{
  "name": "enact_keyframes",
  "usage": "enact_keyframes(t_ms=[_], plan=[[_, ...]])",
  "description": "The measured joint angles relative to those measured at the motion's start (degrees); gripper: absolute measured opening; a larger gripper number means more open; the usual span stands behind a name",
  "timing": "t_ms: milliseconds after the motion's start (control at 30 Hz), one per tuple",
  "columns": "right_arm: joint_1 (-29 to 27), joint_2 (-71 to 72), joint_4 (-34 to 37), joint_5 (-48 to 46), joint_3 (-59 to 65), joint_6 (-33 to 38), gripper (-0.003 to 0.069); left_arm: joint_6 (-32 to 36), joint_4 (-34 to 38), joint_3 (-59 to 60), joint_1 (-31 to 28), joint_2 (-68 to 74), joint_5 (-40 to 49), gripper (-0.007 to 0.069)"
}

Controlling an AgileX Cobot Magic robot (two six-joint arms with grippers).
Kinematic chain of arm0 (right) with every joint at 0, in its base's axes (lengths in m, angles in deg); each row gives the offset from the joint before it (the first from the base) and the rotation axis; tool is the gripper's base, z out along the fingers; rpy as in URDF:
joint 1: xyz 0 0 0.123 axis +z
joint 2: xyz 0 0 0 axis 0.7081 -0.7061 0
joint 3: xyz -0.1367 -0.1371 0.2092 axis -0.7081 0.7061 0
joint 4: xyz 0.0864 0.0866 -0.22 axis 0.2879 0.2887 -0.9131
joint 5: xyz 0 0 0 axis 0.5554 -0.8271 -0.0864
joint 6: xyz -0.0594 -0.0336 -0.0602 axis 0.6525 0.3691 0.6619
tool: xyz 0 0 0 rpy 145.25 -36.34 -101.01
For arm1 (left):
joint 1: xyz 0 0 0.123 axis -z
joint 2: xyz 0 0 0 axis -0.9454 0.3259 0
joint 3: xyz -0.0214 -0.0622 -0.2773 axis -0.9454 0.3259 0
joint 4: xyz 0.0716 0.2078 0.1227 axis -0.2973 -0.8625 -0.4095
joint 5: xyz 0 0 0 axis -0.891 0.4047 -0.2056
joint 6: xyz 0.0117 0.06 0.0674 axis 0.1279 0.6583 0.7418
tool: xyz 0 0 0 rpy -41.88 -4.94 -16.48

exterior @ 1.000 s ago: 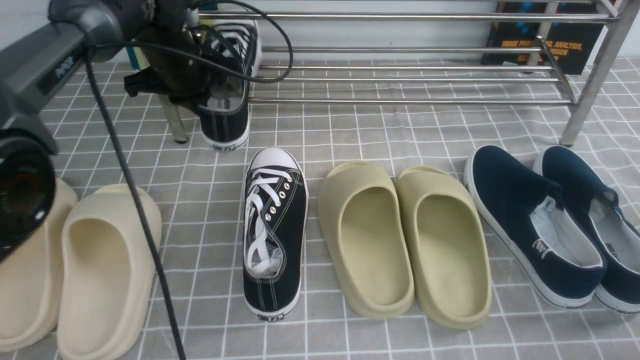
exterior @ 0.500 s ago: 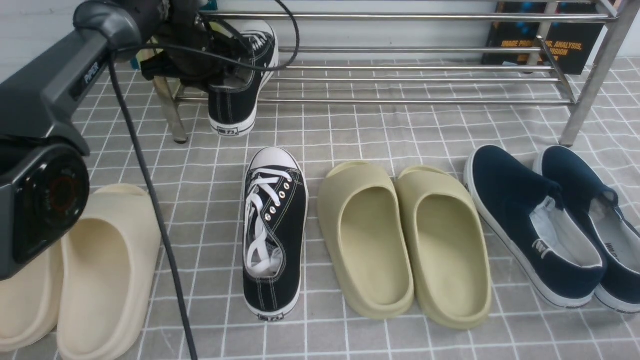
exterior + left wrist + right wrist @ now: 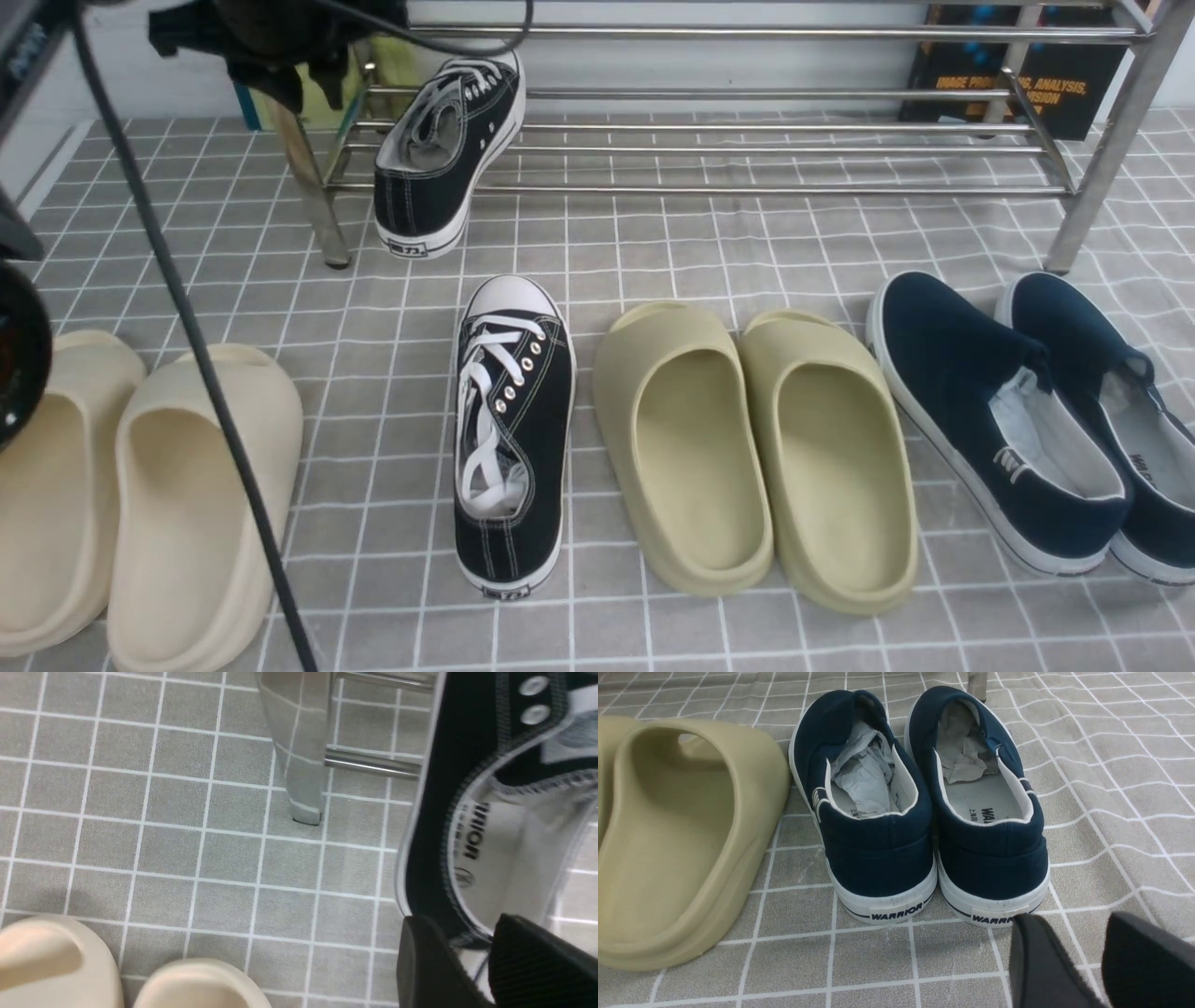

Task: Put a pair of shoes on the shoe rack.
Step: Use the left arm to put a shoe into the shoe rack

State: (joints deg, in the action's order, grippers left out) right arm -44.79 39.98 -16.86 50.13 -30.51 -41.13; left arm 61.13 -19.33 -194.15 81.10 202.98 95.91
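The left fingers (image 3: 462, 919) and right fingers (image 3: 1073, 917) are open and empty, with one shoe (image 3: 439, 154) on the rack (image 3: 747, 189) near the left ones and the other shoe (image 3: 523, 439) to go.

"WARRIOR" is printed on the white rubber heels of both navy canvas slip-on shoes (image 3: 878, 858); "IMAGE", "ANALYSIS" + "VISION" can be read in orange on the black book-like item w/ blue spots (image 3: 1074, 75), tbh.
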Motion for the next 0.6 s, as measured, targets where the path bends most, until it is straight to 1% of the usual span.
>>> enact_keyframes(t_ms=[33, 67, 200, 267, 333, 400, 467, 533, 600], plan=[[0.00, 0.00, 0.00, 0.00, 0.00, 0.00, 0.0246, 0.10, 0.22, 0.38, 0.00, -0.29, 0.00, 0.0218], [0.00, 0.00, 0.00, 0.00, 0.00, 0.00, 0.0246, 0.68, 2.83, 2.71, 0.00, -1.35, 0.00, 0.0218], [0.00, 0.00, 0.00, 0.00, 0.00, 0.00, 0.0246, 2.57, 8.03, 10.84, 0.00, -2.13, -0.12, 0.0218], [0.00, 0.00, 0.00, 0.00, 0.00, 0.00, 0.0246, 3.12, 9.26, 15.62, 0.00, -1.64, -1.61, 0.0218], [0.00, 0.00, 0.00, 0.00, 0.00, 0.00, 0.0246, 2.60, 9.20, 19.92, 0.00, -0.61, -4.96, 0.0219], [0.00, 0.00, 0.05, 0.00, 0.00, 0.00, 0.0246, 1.35, 8.51, 21.76, 0.00, 0.57, -8.36, 0.0219], [0.00, 0.00, 0.05, 0.00, 0.00, 0.00, 0.0246, 0.23, 7.98, 22.07, 0.00, 1.23, -10.29, 0.0221], [0.00, 0.00, -0.01, 0.00, 0.00, 0.00, 0.0246, -0.90, 7.78, 22.07, 0.00, 2.20, -14.63, 0.0221], [0.00, 0.00, -0.01, 0.00, 0.00, 0.00, 0.0246, -1.43, 7.98, 22.07, 0.00, 2.59, -16.22, 0.0221]])
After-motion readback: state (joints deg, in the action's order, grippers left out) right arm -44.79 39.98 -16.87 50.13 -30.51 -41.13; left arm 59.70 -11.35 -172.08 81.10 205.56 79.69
